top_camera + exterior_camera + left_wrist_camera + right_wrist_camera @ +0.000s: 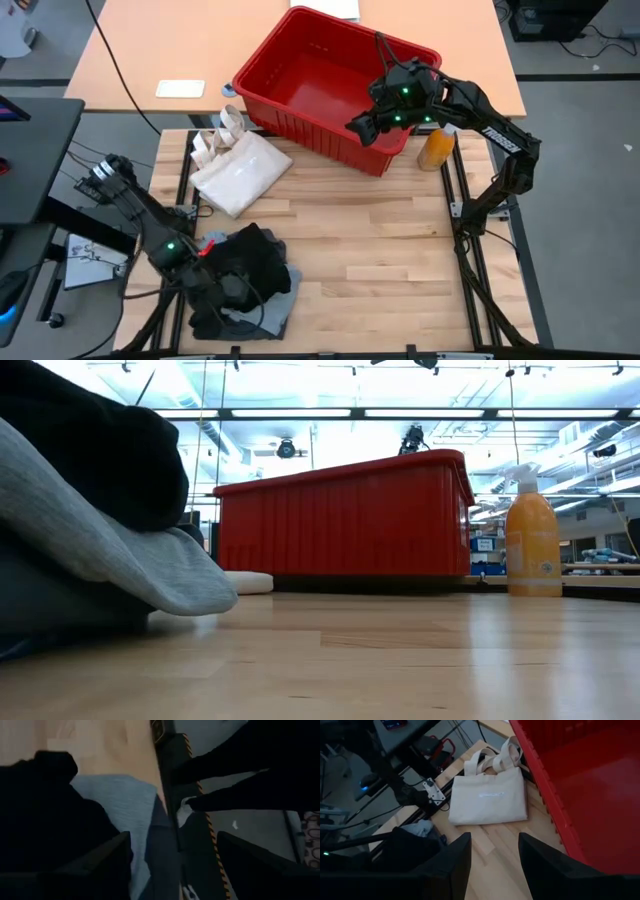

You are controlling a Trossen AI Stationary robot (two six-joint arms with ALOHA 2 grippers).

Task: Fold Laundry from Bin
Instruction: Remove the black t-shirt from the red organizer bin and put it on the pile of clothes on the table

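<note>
Laundry (245, 280) piled at desk (380, 250) front-left corner. Tote (240, 172) behind it. Bin (330, 85) at rear; bottle (436, 148) just right of bin.

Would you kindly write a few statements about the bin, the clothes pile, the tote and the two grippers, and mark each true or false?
1. The red bin holds a heap of clothes. False: its floor shows bare red; the clothes pile lies on the table's near left corner.
2. The left gripper is over the clothes pile. True.
3. The right gripper grips the cream tote bag. False: it hangs at the bin's near wall with fingers apart, holding nothing.
4. The orange spray bottle stands on the table beside the bin. True.
5. The tote bag lies inside the bin. False: it lies flat on the table, outside it.
</note>
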